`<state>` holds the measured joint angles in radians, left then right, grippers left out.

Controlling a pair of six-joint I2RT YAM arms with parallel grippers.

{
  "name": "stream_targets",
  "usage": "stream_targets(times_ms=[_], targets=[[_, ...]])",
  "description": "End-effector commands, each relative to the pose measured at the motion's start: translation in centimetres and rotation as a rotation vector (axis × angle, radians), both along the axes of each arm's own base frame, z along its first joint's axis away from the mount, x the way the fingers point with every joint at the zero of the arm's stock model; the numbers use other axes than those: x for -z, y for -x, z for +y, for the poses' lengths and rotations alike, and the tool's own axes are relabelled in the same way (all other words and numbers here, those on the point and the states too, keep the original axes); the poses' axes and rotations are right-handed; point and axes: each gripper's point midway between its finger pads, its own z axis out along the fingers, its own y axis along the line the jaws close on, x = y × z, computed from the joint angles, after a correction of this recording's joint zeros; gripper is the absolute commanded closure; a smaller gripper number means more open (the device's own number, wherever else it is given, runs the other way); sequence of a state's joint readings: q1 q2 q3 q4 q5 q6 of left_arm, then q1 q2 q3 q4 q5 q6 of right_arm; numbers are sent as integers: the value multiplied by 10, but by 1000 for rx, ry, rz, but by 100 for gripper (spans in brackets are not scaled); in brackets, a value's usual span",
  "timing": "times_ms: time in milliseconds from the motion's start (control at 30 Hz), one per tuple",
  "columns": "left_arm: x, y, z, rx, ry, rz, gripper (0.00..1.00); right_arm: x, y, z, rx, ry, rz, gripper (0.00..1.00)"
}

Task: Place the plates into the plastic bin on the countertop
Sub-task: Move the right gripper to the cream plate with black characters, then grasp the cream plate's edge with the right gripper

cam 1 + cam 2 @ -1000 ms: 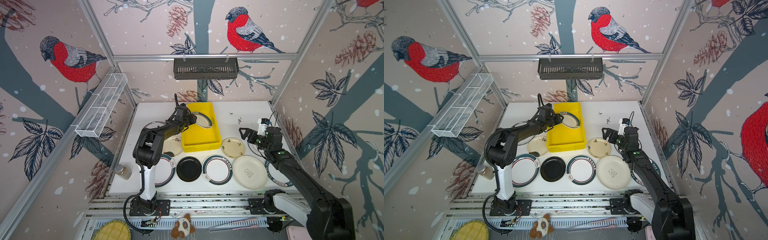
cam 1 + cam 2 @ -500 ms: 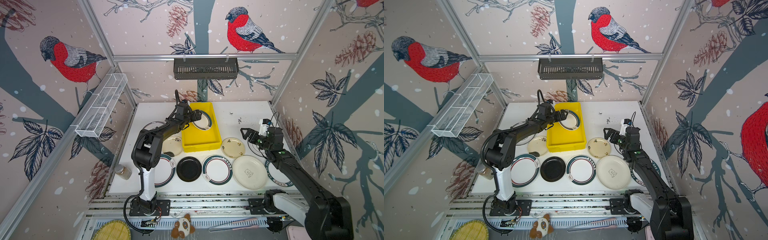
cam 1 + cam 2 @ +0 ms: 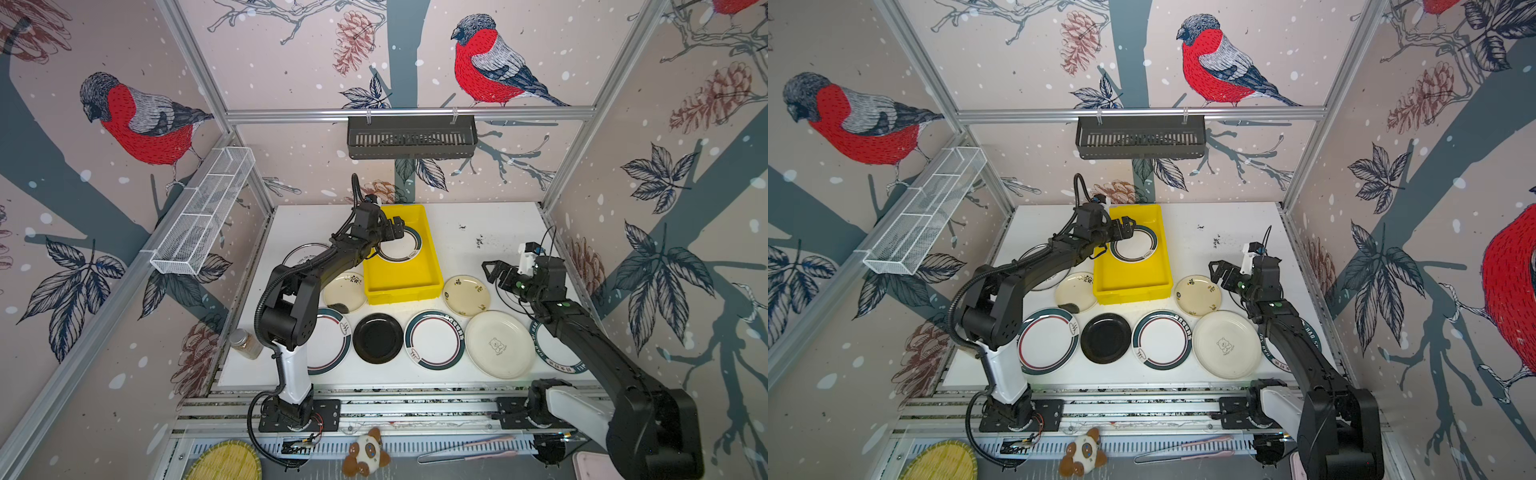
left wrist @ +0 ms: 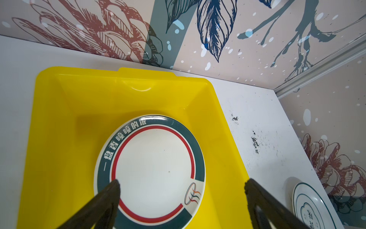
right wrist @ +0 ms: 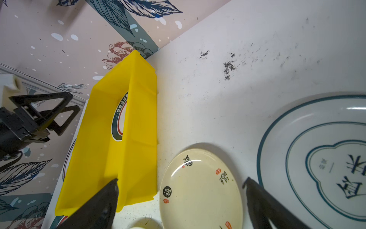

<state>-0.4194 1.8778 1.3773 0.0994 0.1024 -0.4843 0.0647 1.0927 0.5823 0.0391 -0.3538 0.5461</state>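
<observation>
The yellow plastic bin [image 3: 401,286] [image 3: 1129,286] [image 4: 59,138] [image 5: 95,148] stands at the back middle of the white countertop [image 3: 498,232]. One teal-and-red rimmed plate [image 3: 401,247] [image 3: 1136,247] [image 4: 156,168] lies flat in its far half. My left gripper [image 3: 395,230] [image 3: 1124,230] [image 4: 182,184] hovers open over that plate, holding nothing. My right gripper [image 3: 492,272] [image 3: 1218,274] [image 5: 181,182] is open above a small cream plate [image 3: 465,295] [image 5: 200,188] right of the bin. Several more plates lie around the bin's front, among them a black one [image 3: 377,337] and a cream bear one [image 3: 498,345].
A black slotted basket [image 3: 411,137] hangs on the back rail. A white wire mesh basket [image 3: 203,212] sits on the left wall. A small jar [image 3: 245,343] stands at the table's left edge. A bamboo disc [image 3: 224,461], a plush toy [image 3: 365,451] and tongs [image 3: 465,451] lie below the front rail.
My left gripper has opened and let go of the teal-rimmed plate, which went from tilted in the bin's far half to flat inside the bin. The right arm has barely moved.
</observation>
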Motion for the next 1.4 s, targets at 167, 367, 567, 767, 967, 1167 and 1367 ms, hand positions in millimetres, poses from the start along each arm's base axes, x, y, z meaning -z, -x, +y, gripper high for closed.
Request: stream_targets(times_ms=[167, 367, 567, 767, 967, 1167, 1367], targets=[[-60, 45, 5, -8, 16, -191, 2, 35, 16, 10, -77, -12, 116, 1], [-74, 86, 7, 65, 54, -228, 3, 56, 25, 5, -86, 22, 189, 13], [-70, 120, 9, 148, 79, -226, 3, 70, 32, 6, -97, -2, 233, 33], [-72, 139, 17, 156, 104, -281, 4, 83, 36, -1, -74, 17, 263, 45], [-80, 142, 18, 156, 117, -305, 4, 90, 36, -3, -63, 20, 283, 47], [-83, 144, 16, 172, 129, -309, 4, 94, 37, -6, -53, 22, 278, 50], [-83, 145, 13, 183, 151, -312, 4, 95, 33, -7, -49, 16, 270, 54]])
